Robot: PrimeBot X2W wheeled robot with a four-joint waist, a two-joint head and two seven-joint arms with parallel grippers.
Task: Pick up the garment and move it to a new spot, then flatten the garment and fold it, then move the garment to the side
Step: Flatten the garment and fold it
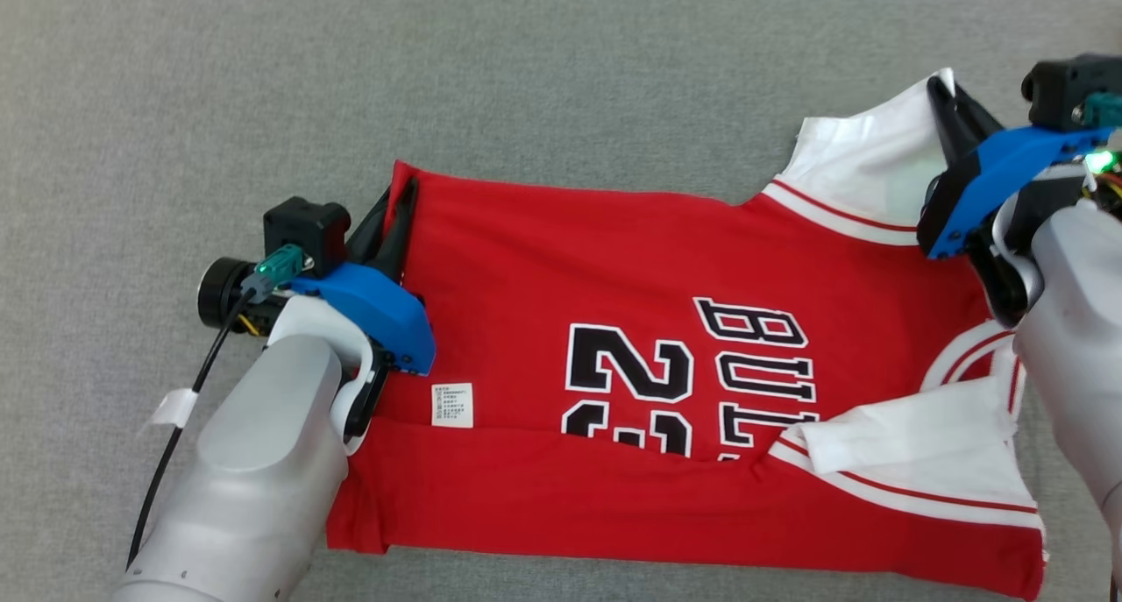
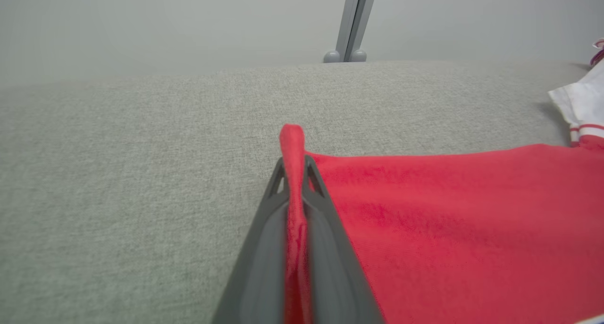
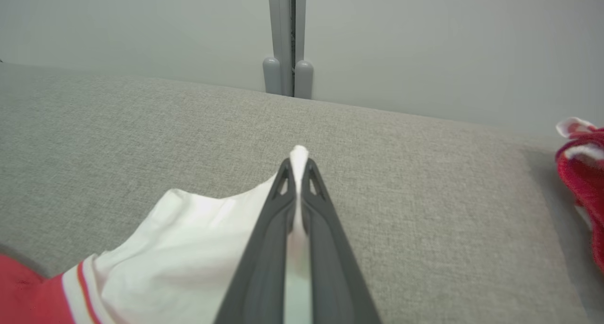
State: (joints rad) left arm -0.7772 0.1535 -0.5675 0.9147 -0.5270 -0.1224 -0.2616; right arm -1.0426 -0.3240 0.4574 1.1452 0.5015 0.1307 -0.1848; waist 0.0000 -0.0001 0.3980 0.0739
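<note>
A red short-sleeved basketball jersey with white trim [image 1: 614,260] lies mid-frame on a grey fabric-covered counter [image 1: 526,76]. Its long axis runs left to right in the head view, with the hem at left and the shoulders at right. At its upper left corner the left tool [image 1: 401,201] is clamped on a fold of the red hem. A white care tag [image 1: 452,405] carries print too small to read. Black "BUL" and "2" sit sideways, partly under a folded red edge. At upper right the right tool [image 1: 938,89] pinches a white corner. The right wrist view adds a grey upright post [image 3: 285,36] and another red-and-white cloth [image 3: 583,173].
</note>
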